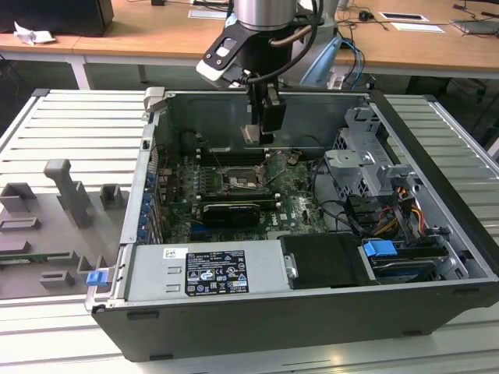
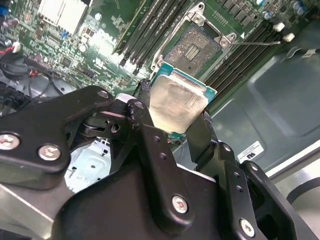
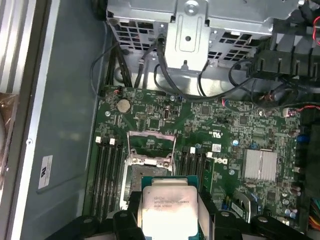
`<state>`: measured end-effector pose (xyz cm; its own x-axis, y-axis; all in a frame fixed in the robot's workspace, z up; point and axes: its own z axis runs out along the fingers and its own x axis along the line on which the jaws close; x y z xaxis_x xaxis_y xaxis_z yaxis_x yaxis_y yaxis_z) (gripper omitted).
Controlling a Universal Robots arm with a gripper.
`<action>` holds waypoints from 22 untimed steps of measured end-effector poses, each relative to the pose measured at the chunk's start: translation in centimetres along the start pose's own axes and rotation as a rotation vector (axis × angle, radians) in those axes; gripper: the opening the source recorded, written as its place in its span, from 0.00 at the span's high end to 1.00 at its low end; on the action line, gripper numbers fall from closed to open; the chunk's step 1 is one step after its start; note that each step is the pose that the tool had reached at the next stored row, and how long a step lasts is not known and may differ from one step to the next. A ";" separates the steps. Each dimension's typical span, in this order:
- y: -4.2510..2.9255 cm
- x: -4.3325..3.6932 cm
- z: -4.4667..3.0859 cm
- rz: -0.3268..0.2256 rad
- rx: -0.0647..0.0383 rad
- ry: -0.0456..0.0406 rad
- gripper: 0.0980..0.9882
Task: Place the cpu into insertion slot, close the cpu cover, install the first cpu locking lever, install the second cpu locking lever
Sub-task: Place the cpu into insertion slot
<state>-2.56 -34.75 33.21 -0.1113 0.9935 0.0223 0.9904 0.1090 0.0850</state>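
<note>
My gripper (image 1: 260,131) is shut on the cpu (image 1: 251,134), a flat square chip with a silvery top, held by two opposite edges. It hangs inside the open computer case, a short way above the green motherboard (image 1: 300,204). In both wrist views the cpu (image 2: 177,102) (image 3: 165,210) sits between the black fingers (image 2: 197,132), with the gripper (image 2: 175,107) (image 3: 167,220) closed around it. The insertion slot (image 1: 238,181) (image 2: 192,47) (image 3: 140,175) lies open and bare below. The cpu cover (image 3: 151,145) stands raised at the slot's right side. A thin locking lever (image 2: 255,43) sticks out beside the slot.
Long memory slots (image 3: 107,165) flank the socket. A black expansion card (image 1: 230,212) lies nearer the exterior view's front. A grey drive cage (image 1: 362,167) and cables (image 1: 343,214) fill the case's right. A power supply (image 1: 207,273) spans the front. A grey fixture (image 1: 66,191) stands at left.
</note>
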 end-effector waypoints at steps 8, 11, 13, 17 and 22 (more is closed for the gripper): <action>-0.15 -0.01 0.72 0.037 0.001 -0.0031 0.51; -0.15 -0.01 0.78 0.047 0.000 -0.0038 0.51; -0.16 -0.01 0.82 0.052 0.000 -0.0043 0.51; -0.18 -0.01 1.11 0.070 0.001 -0.0061 0.51; -0.19 -0.02 1.22 0.085 0.001 -0.0075 0.51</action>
<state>-2.65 -34.75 31.97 -0.0257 0.9994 0.0220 0.9963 0.0238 0.0822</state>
